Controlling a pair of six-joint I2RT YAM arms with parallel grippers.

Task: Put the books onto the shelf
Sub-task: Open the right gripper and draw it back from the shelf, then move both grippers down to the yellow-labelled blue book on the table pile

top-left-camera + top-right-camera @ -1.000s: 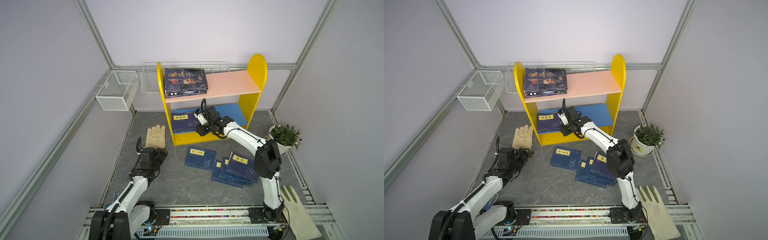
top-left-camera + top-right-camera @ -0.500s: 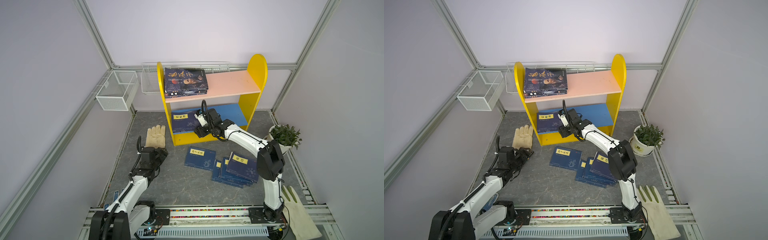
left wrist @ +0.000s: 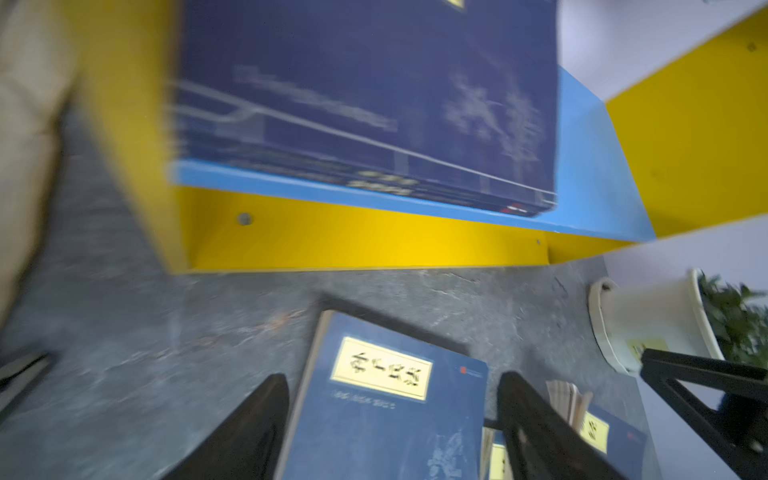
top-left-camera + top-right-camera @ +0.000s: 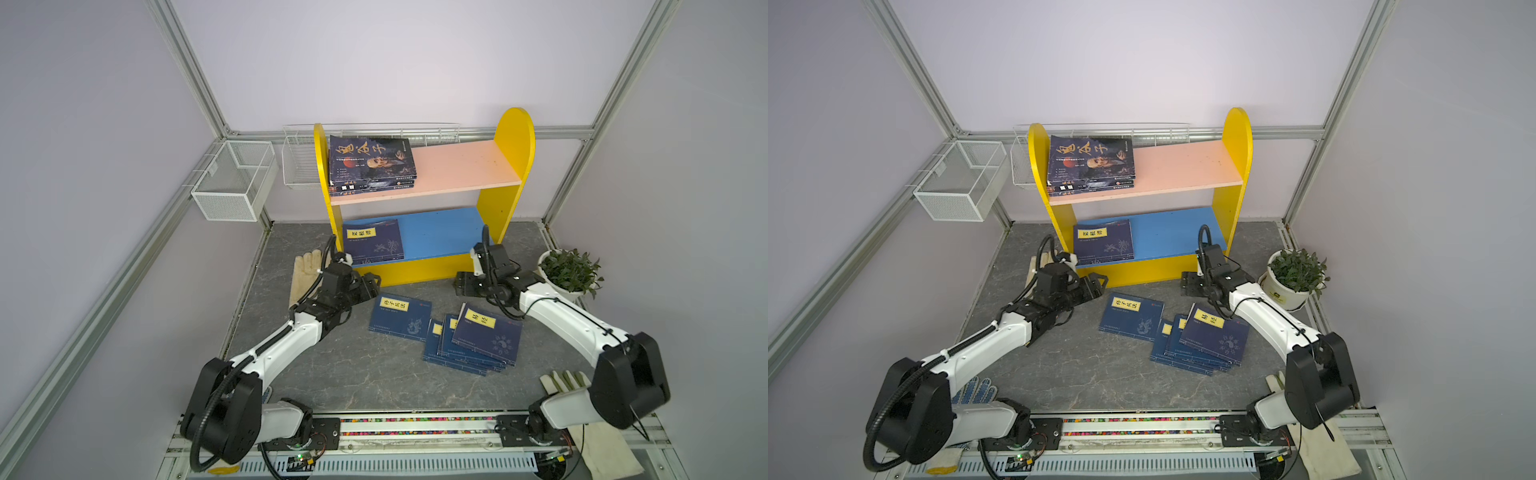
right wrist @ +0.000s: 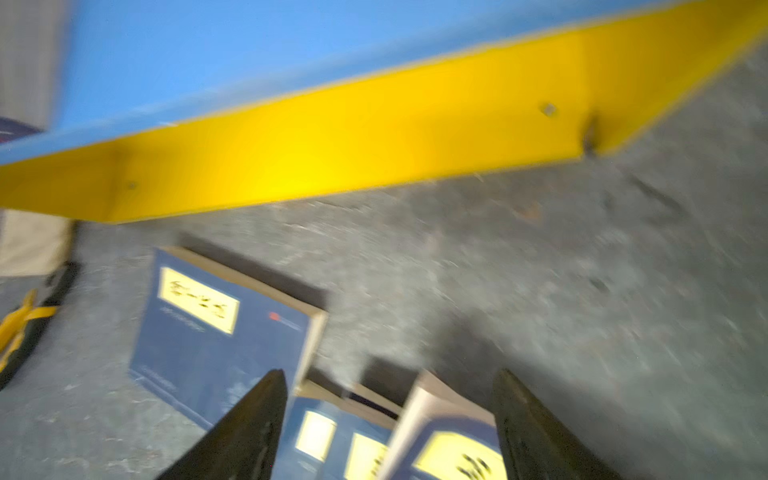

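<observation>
The shelf (image 4: 513,166) (image 4: 1235,166) stands at the back. Dark paperback books (image 4: 370,164) lie stacked on its pink board, and a navy book (image 4: 372,246) (image 3: 374,104) lies on the blue board. On the floor are a single navy book (image 4: 400,318) (image 3: 386,415) and a fanned pile of several navy books (image 4: 478,340) (image 5: 449,457). My left gripper (image 4: 368,284) (image 3: 392,378) is open, over the single book's back-left corner. My right gripper (image 4: 465,282) (image 5: 390,374) is open and empty, well above the floor behind the pile.
A potted plant (image 4: 569,272) stands right of the shelf, close to my right arm. Two white wire baskets (image 4: 232,183) hang on the left and back walls. One glove (image 4: 305,270) lies left of the shelf, another (image 4: 582,390) at the front right.
My right gripper opened, left the navy book on the blue board and drew back to the right. My left gripper reached forward from beside the glove to the single book.
</observation>
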